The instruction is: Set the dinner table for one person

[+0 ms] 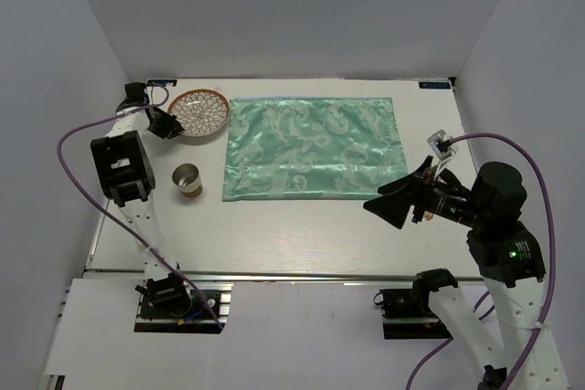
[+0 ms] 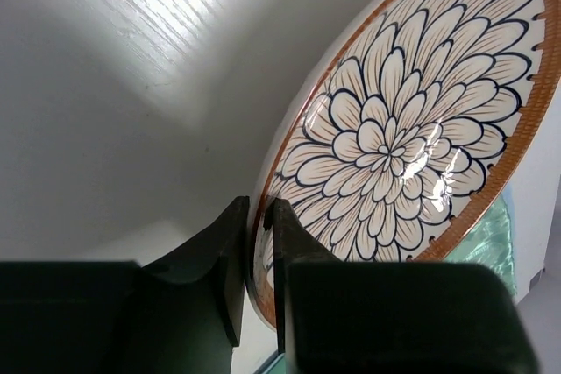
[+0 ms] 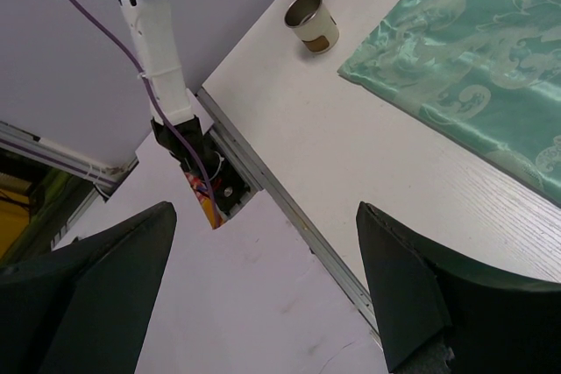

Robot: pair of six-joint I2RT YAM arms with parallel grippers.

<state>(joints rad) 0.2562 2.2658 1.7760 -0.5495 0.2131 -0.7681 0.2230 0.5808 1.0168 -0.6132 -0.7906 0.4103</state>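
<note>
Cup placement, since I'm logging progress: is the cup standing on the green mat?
No, the cup stands on the bare dinner table, just left of the green mat.

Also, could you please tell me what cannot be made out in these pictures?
1. Plate: left wrist view, near rim hidden by the left claw pinching it.
2. Cup: top external view, too small to judge its contents.
3. Green mat: right wrist view, cut off by the right edge.
4. Right claw: right wrist view, finger bases cut off by the bottom edge.
</note>
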